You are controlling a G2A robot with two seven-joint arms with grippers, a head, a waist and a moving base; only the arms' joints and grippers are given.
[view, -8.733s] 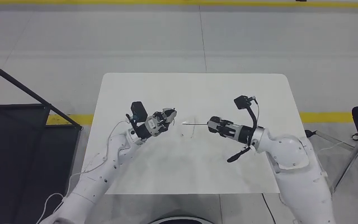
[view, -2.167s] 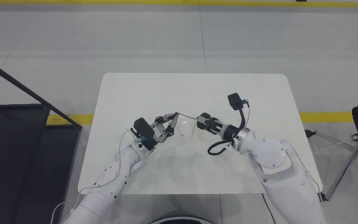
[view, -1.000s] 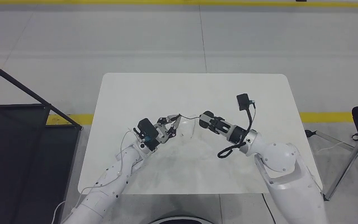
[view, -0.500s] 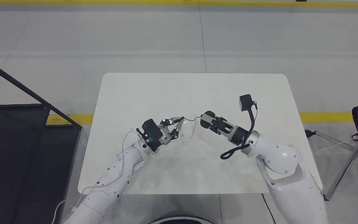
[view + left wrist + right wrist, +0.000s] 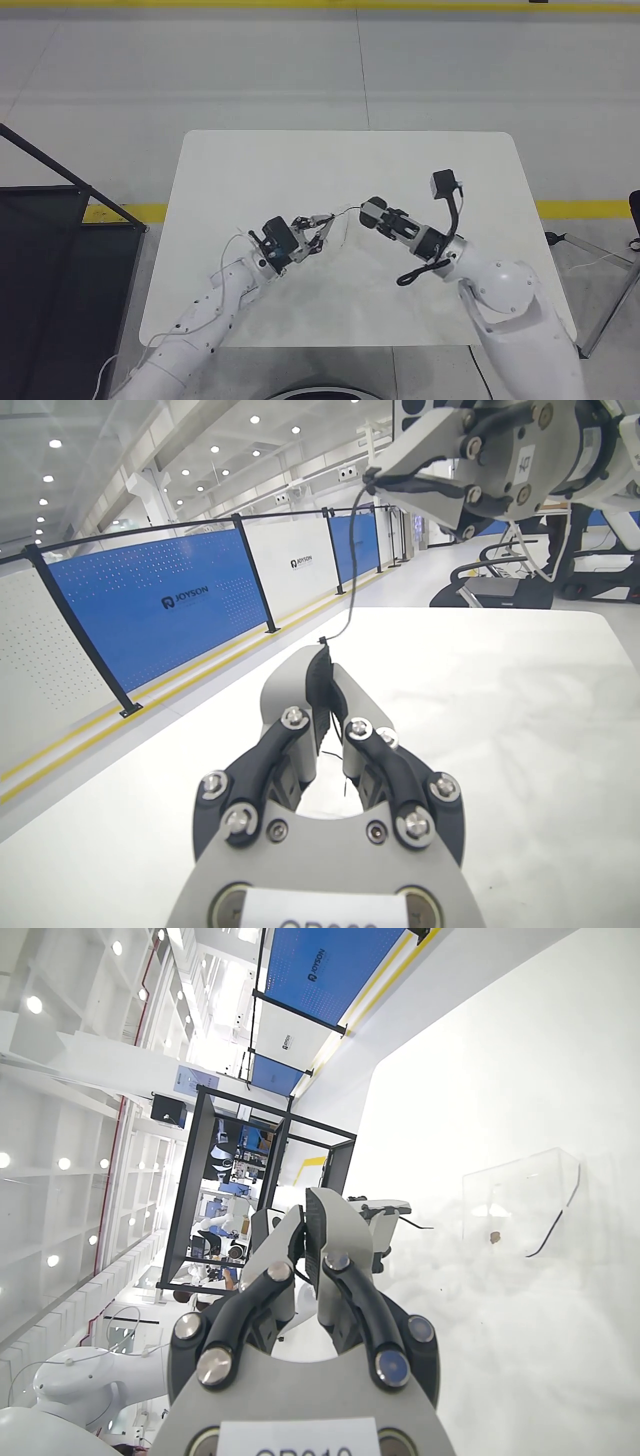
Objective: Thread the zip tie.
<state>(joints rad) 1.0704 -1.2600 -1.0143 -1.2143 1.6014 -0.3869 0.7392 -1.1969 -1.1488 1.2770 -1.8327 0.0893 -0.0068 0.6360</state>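
Observation:
A thin black zip tie [image 5: 343, 211] spans the short gap between my two grippers above the middle of the white table [image 5: 250, 160]. My left gripper [image 5: 322, 226] is shut on one end. In the left wrist view that gripper [image 5: 327, 670] pinches the zip tie [image 5: 352, 560], which curves upward to the right gripper [image 5: 375, 482]. My right gripper [image 5: 363, 209] is shut on the other end. Its own view has the right gripper [image 5: 305, 1223] closed, with the left gripper's fingertips [image 5: 382, 1208] just beyond it.
A small clear plastic box [image 5: 520, 1193] stands on the table beneath the grippers, with a curved black strip along one wall; in the top view this clear box [image 5: 337, 236] is faint. A black frame [image 5: 40, 160] stands off the table's left side.
My left gripper has shifted right, toward the right gripper, so the zip tie span between them is shorter and more bowed. The right gripper has risen a little.

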